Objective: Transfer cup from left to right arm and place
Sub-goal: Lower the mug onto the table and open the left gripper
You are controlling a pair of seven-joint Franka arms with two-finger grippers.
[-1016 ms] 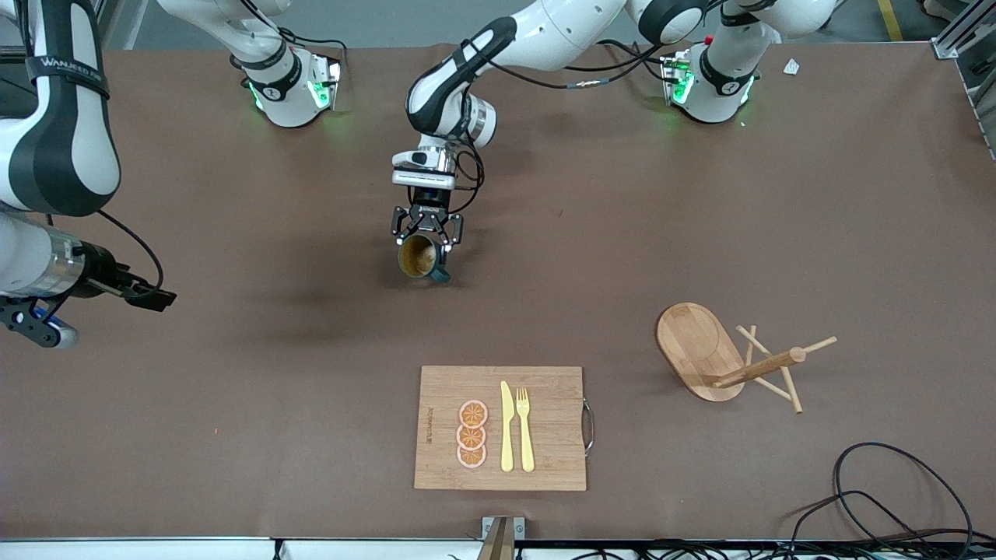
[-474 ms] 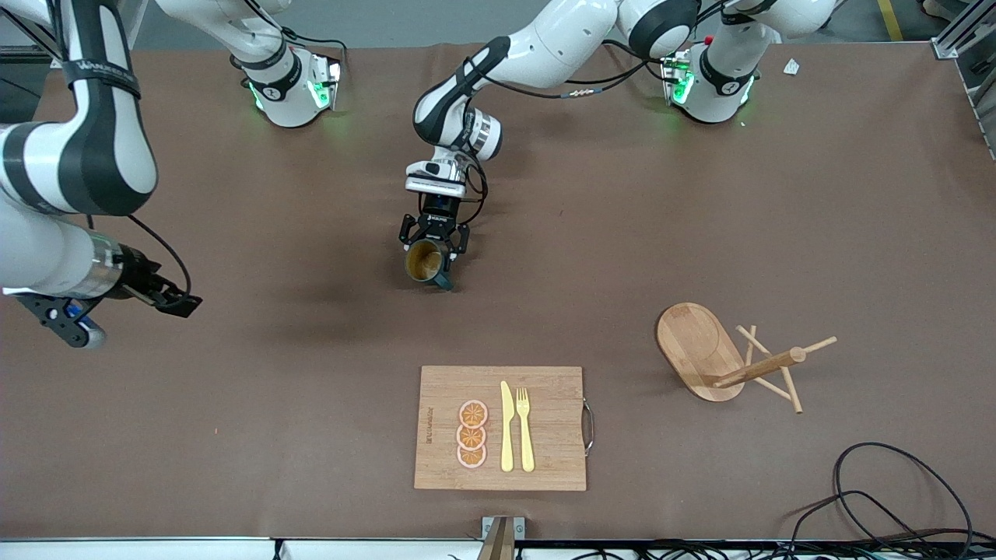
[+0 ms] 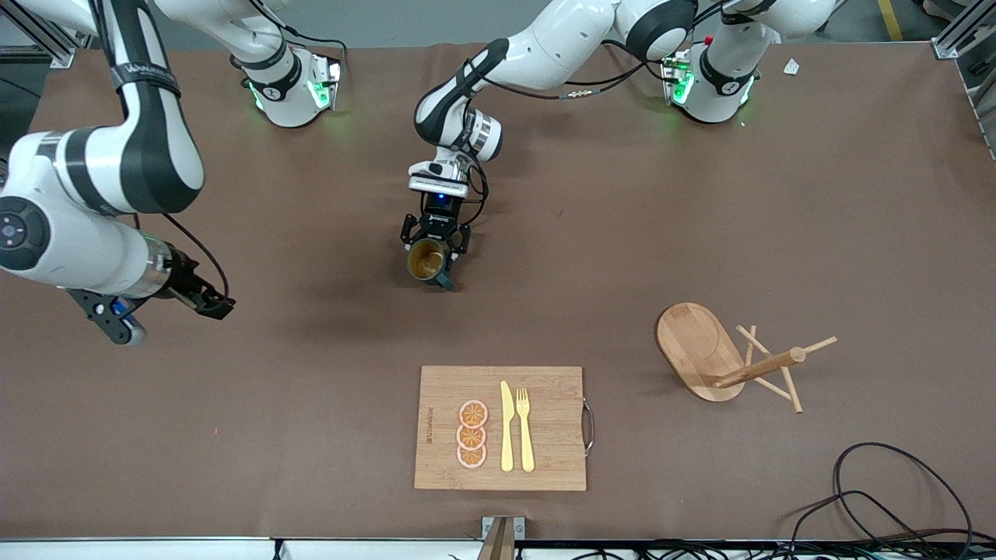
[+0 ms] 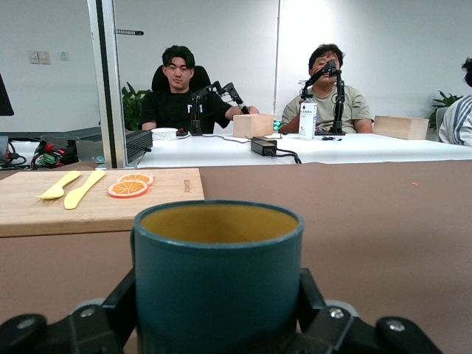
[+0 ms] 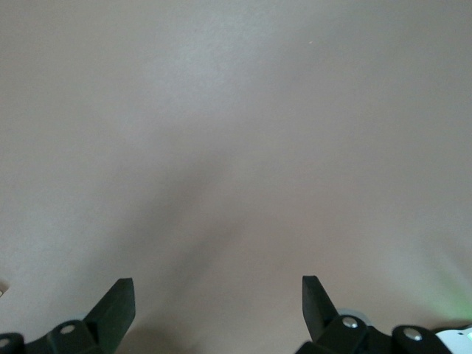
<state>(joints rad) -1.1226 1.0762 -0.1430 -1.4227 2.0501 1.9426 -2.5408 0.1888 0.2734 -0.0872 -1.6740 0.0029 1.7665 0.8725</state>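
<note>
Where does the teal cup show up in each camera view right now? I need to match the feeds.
Front view: the cup sits at the left gripper, mid-table, farther from the camera than the cutting board.
Left wrist view: the cup fills the foreground between the fingers.
Right wrist view: not in it; only bare table under the open right gripper.
Shared landmark: the cutting board, in the front and left wrist views.
</note>
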